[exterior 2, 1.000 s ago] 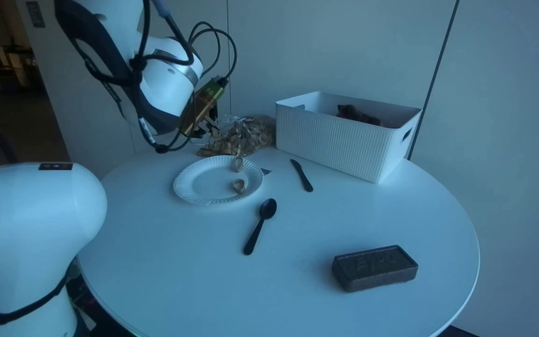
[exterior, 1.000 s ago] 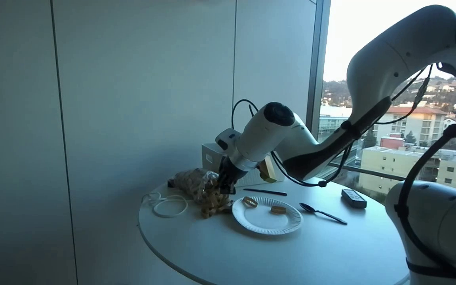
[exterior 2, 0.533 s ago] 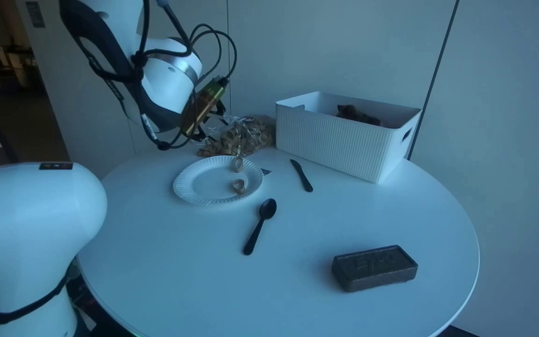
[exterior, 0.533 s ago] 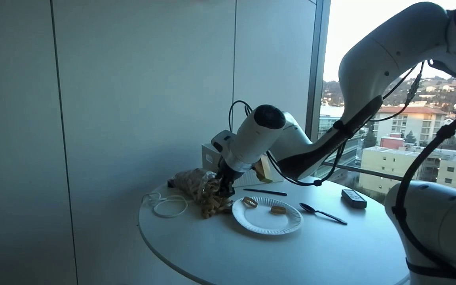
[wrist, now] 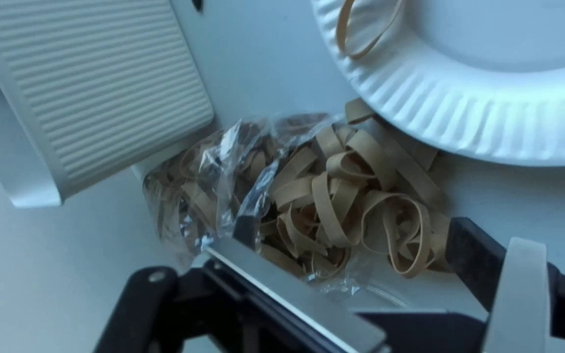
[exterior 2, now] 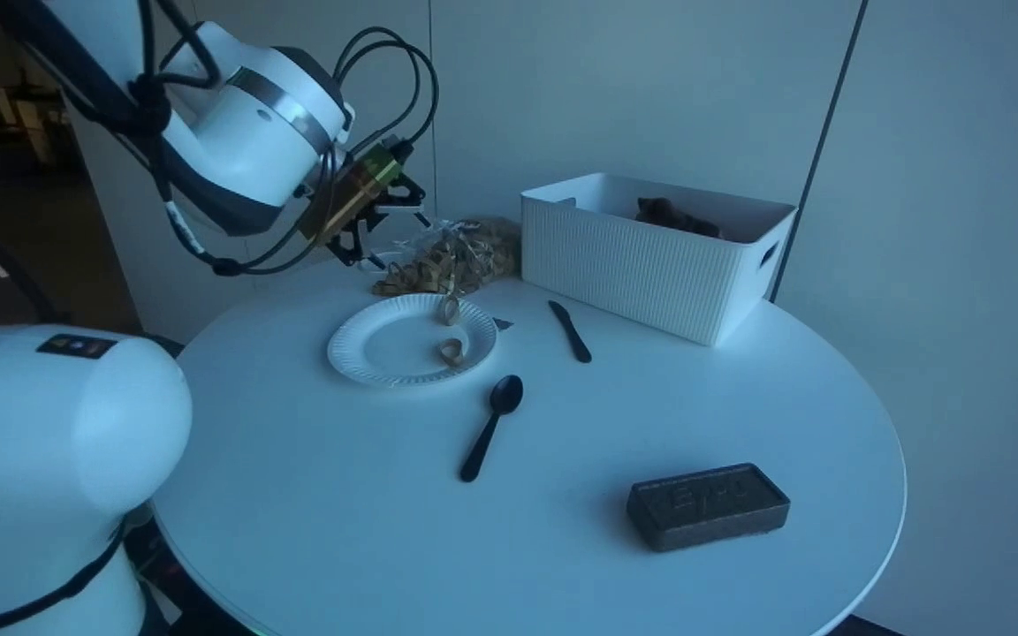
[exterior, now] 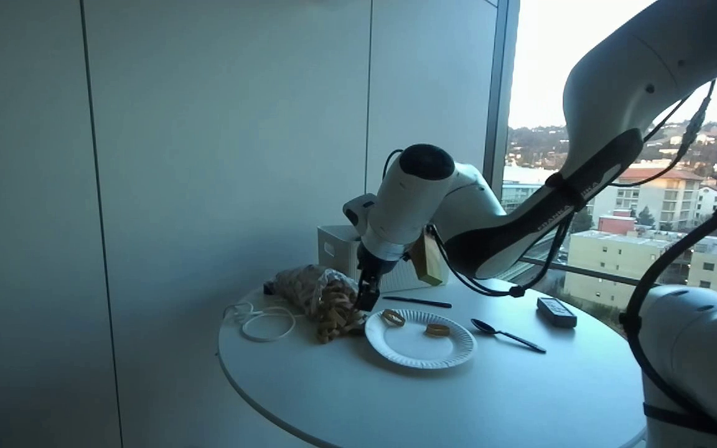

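White bench [exterior 2: 571, 442]: hand [wrist: 352, 234] spread wide nr heap of tan bands [wrist: 325, 208].
Clear bag [wrist: 226, 184] adj. w/ more; paper plate [exterior 2: 390, 344] holds 2 bands [exterior: 437, 330].

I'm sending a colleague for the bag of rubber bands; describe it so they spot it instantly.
On the round white table, find the ribbed white box. Beside one end lies a clear, crinkled bag spilling tan bands toward the fluted plate. Unlike the plate's two loose bands, these lie heaped, partly in plastic.
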Tool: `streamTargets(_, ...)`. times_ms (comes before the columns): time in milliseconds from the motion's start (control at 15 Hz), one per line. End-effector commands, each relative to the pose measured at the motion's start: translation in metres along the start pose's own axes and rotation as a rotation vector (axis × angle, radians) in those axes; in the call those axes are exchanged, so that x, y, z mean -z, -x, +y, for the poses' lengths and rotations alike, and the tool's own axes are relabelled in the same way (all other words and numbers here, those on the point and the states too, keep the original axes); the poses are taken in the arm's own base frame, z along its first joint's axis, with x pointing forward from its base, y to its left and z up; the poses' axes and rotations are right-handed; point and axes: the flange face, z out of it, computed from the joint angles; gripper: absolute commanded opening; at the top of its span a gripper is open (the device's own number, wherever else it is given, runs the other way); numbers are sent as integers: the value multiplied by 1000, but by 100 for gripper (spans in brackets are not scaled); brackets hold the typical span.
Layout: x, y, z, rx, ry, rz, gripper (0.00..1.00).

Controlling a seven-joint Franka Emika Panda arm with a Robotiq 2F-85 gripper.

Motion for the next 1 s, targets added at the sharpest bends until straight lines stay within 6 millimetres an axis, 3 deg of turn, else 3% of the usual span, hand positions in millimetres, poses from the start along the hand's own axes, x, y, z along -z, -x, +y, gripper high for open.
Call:
streamTargets(0, 18, 29, 9, -129, -24, -70, 100)
streamTargets(333, 7, 52, 21, -304, -136, -120, 100)
streamTargets(933, -22, 55, 29, -448, -305, -106, 100)
